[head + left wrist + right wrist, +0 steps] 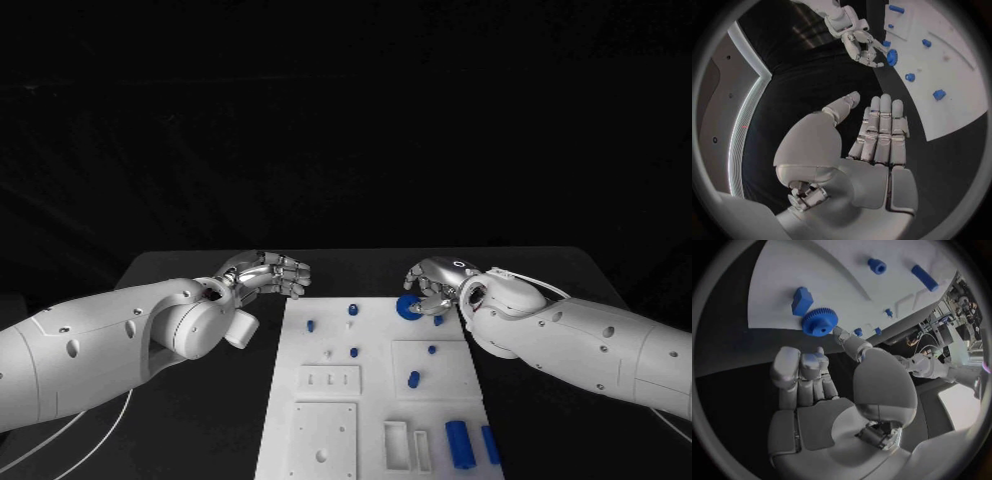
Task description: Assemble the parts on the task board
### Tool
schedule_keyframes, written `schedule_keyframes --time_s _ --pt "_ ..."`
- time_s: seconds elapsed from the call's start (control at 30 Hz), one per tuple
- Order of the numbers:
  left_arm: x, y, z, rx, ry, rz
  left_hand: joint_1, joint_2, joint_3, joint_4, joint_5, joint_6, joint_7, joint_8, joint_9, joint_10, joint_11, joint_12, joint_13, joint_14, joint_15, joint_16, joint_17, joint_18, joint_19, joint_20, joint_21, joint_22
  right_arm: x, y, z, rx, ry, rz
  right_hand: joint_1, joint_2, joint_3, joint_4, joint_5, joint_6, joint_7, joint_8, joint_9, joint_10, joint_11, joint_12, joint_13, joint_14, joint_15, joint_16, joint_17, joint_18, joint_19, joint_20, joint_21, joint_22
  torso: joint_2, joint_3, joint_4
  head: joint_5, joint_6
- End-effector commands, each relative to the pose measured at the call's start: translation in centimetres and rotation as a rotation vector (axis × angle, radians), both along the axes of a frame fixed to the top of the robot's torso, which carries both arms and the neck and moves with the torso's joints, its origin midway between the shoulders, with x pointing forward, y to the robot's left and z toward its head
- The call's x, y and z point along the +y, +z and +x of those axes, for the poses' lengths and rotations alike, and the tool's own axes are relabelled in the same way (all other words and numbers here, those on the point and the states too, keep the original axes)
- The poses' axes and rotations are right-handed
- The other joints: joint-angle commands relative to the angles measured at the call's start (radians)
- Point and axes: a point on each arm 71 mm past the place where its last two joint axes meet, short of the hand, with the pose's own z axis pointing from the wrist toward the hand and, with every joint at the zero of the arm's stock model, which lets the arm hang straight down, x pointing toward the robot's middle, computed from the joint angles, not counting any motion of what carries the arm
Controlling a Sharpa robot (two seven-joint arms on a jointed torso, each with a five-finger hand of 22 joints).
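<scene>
While my right hand [437,287] reaches for the blue gear [819,321] at the task board's [378,400] far edge to seat it, my left hand [873,135] waits open.

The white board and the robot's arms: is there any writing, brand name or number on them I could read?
None can be read. The task board shows only recesses, holes and blue parts, with no lettering. The white arms and both silver hands, left hand and right hand, carry no legible marks.
</scene>
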Motion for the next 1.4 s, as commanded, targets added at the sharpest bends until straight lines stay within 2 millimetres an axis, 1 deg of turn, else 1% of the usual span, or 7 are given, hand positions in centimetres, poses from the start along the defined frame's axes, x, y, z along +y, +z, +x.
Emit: schedule_keyframes --time_s 0.03,0.23,0.37,0.47,0.8,1.0,1.4 --pt "-0.3 0.1 -0.2 -0.009 -0.026 -0.001 -0.013 0.0 0.003 0.0 0.005 -0.002 0.008 -0.006 0.001 0.003 0.003 -0.007 0.002 -0.007 0.001 0.006 -0.002 0.014 -0.006 -0.002 0.006 0.02 0.0 -0.4 -0.1 0.015 0.011 -0.055 -0.002 -0.013 0.004 0.003 -0.004 -0.008 0.001 -0.006 -0.001 0.001 -0.001 0.005 0.001 -0.008 -0.001 0.005 0.002 0.144 0.006 -0.024 0.004 0.001 0.002 -0.0001 0.0005 0.005 -0.002" --pt "-0.1 0.2 -0.2 -0.009 -0.028 0.0 -0.014 0.001 0.003 0.0 0.005 -0.002 0.008 -0.007 0.001 0.003 0.003 -0.007 0.002 -0.008 0.001 0.006 -0.002 0.014 -0.006 -0.002 0.006 0.02 0.2 -0.7 -0.2 0.023 0.016 -0.058 -0.007 -0.014 0.002 0.006 -0.005 -0.007 0.002 -0.005 -0.001 -0.002 0.0 0.006 0.003 -0.009 0.0 0.005 0.006 0.144 0.005 -0.023 0.005 0.002 0.002 0.0001 -0.0018 0.003 -0.009" --pt "-0.2 0.2 -0.3 -0.01 -0.03 0.0 -0.014 0.0 0.003 0.0 0.005 -0.002 0.008 -0.007 0.001 0.002 0.003 -0.007 0.002 -0.008 0.001 0.006 -0.002 0.014 -0.006 -0.002 0.006 0.02 0.1 -0.9 0.0 0.023 0.01 -0.06 -0.007 -0.012 0.003 0.008 -0.006 -0.003 0.003 -0.003 0.0 -0.003 0.001 0.007 0.004 -0.009 0.001 0.004 0.008 0.144 0.005 -0.023 0.005 0.003 0.002 -0.0015 0.0006 -0.002 -0.011" --pt "-0.2 0.2 -0.4 -0.008 -0.031 0.0 -0.015 0.001 0.003 0.0 0.005 -0.002 0.008 -0.007 0.001 0.002 0.003 -0.008 0.002 -0.008 0.001 0.006 -0.002 0.014 -0.006 -0.002 0.006 0.02 0.1 -1.0 0.0 0.027 0.006 -0.063 -0.005 -0.009 0.006 0.009 -0.007 -0.002 0.004 -0.002 0.0 -0.004 0.002 0.008 0.005 -0.009 0.002 0.004 0.011 0.144 0.004 -0.023 0.005 0.003 0.001 -0.0006 0.002 -0.002 -0.012" --pt "-0.2 0.2 -0.3 -0.009 -0.033 0.003 -0.016 0.001 0.003 0.001 0.005 -0.002 0.008 -0.007 0.002 0.003 0.003 -0.008 0.002 -0.008 0.001 0.006 -0.002 0.014 -0.007 -0.002 0.006 0.02 0.0 -1.1 0.3 0.034 0.002 -0.069 -0.004 -0.003 0.014 0.016 -0.011 0.0 0.005 0.0 0.0 -0.005 0.003 0.009 0.006 -0.009 0.003 0.002 0.015 0.144 0.004 -0.022 0.005 0.003 0.001 -0.0016 0.0013 -0.003 -0.017" --pt "-0.2 0.2 -0.4 -0.009 -0.035 0.003 -0.017 0.001 0.003 0.001 0.005 -0.002 0.008 -0.008 0.002 0.003 0.003 -0.009 0.002 -0.008 0.001 0.006 -0.002 0.014 -0.007 -0.002 0.006 0.02 0.1 -1.3 0.3 0.05 0.007 -0.076 -0.004 0.003 0.026 0.028 -0.011 0.014 0.002 0.009 0.003 -0.005 0.001 0.011 0.006 -0.008 0.001 0.0 0.021 0.144 0.003 -0.019 0.007 0.004 0.0 0.0007 -0.0007 -0.003 -0.021" --pt "-0.2 0.2 -0.3 -0.008 -0.035 0.004 -0.018 0.001 0.003 0.002 0.005 -0.002 0.008 -0.008 0.002 0.003 0.003 -0.009 0.002 -0.009 0.001 0.006 -0.002 0.014 -0.007 -0.002 0.006 0.02 -0.1 -2.0 0.5 0.086 0.003 -0.098 -0.012 0.014 0.047 0.057 -0.012 0.042 0.001 0.025 0.008 -0.006 -0.001 0.011 0.005 -0.007 0.0 -0.006 0.031 0.144 0.001 -0.015 0.01 0.007 0.0 0.0013 0.0001 -0.004 -0.024"
